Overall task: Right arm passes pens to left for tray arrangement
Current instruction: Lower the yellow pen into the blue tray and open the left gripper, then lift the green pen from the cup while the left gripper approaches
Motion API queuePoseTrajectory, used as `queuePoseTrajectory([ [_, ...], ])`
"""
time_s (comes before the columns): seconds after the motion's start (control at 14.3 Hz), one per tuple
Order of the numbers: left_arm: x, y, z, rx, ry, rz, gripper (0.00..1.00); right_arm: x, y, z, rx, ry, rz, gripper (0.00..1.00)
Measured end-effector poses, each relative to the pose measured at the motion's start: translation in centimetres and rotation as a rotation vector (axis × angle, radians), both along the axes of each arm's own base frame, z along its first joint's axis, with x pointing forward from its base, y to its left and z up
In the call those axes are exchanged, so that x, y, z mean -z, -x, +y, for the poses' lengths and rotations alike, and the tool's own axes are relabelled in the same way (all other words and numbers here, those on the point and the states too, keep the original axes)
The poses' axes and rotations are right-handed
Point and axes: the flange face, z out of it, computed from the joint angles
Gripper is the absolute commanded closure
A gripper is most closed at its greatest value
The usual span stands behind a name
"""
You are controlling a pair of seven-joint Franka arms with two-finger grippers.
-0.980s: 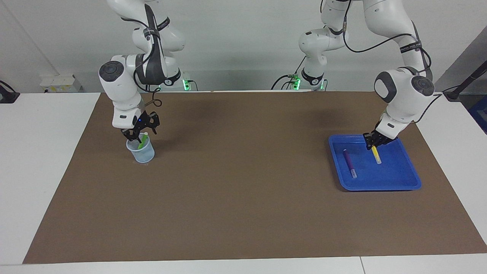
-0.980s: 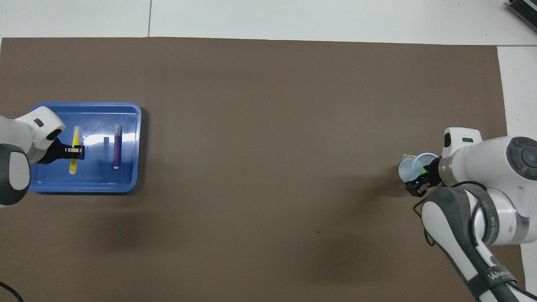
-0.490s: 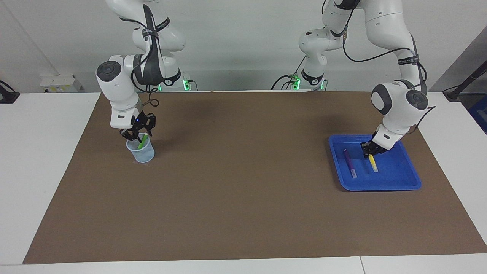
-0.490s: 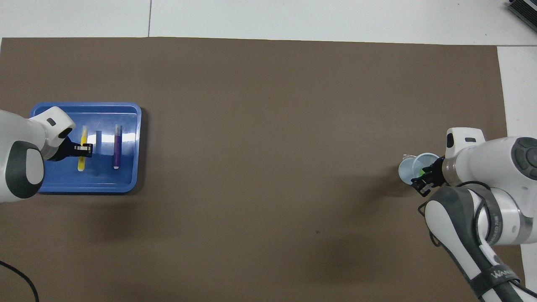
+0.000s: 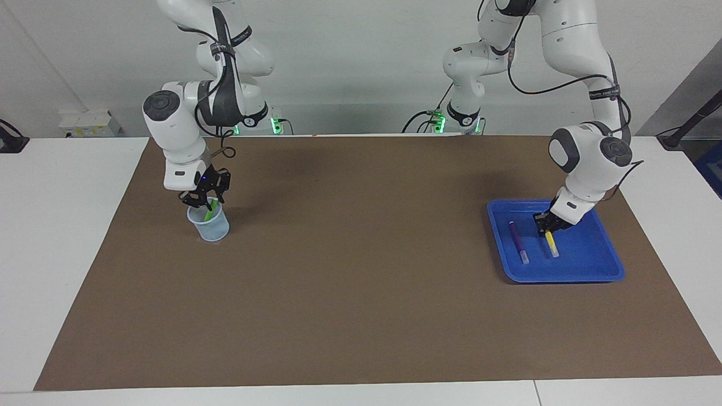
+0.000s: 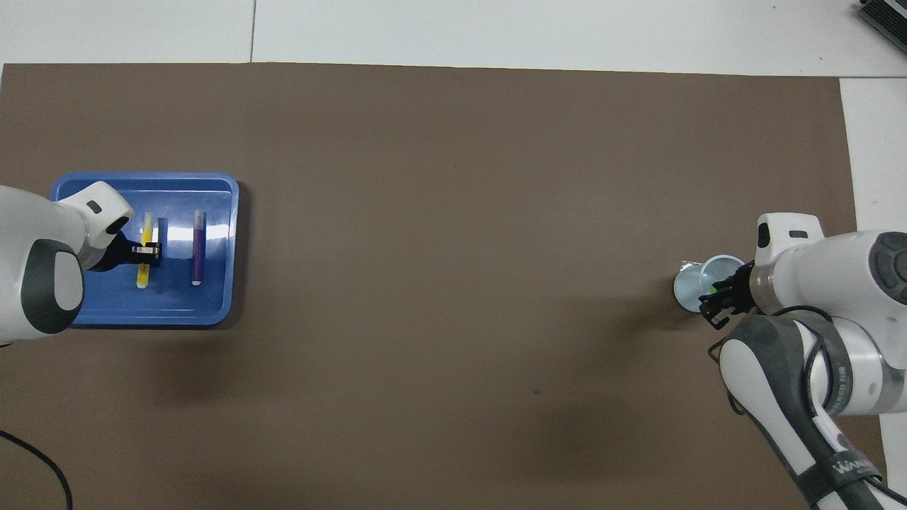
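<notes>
Two steps of the pen transfer run at once. The left gripper, low in the tray at the left arm's end of the table, is clamped on the yellow pen near its middle; the pen lies at or just above the tray floor (contact cannot be told), parallel to and just beside the purple pen, which rests flat toward the table's middle. Both have their long axes running from the robots outward, pale tips pointing away from the robots. The next move here would be to let go and lift straight up, so as not to drag the pen askew. The right gripper is over the cup at the right arm's end, at the top of the green pen, which stands tilted in the cup, upper end toward the robots; whether its fingers have gripped cannot be told. It would need a firm pinch, then a lift without tipping the cup.
</notes>
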Motion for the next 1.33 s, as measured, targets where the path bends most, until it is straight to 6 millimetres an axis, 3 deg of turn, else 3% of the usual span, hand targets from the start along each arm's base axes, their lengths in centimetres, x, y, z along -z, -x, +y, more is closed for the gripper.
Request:
queuePoseTrajectory([
  [0.14, 0.0, 0.0, -0.1, 0.004, -0.001, -0.007, 0.40, 0.0, 0.0, 0.0, 0.000, 0.000, 0.000, 0.92],
  [0.21, 0.0, 0.0, -0.1, 0.006, -0.002, -0.010, 0.40, 0.0, 0.0, 0.0, 0.000, 0.000, 0.001, 1.00],
  [0.56, 0.0, -0.2, -0.6, 0.014, 0.001, 0.001, 0.40, -0.9, -0.2, 0.0, 0.000, 0.001, 0.020, 1.00],
  [0.84, -3.2, -1.5, -0.8, 0.019, 0.011, 0.082, 0.38, -1.7, -0.4, 0.2, -0.002, 0.002, 0.043, 1.00],
  [0.98, -5.5, -2.1, -0.9, 0.014, 0.022, 0.108, 0.31, -3.2, -0.8, 0.5, -0.007, 0.003, 0.061, 1.00],
  [1.12, -7.4, -2.4, -1.2, -0.010, 0.047, 0.131, 0.05, -5.6, -1.4, 1.0, -0.017, 0.005, 0.077, 1.00],
  [1.19, -8.5, -2.5, -1.6, -0.035, 0.053, 0.145, 0.00, -7.2, -1.8, 1.5, -0.029, 0.006, 0.080, 1.00],
  [1.33, -10.8, -2.5, -3.4, -0.096, 0.057, 0.162, 0.00, -11.1, -2.3, 2.7, -0.049, 0.010, 0.086, 1.00],
])
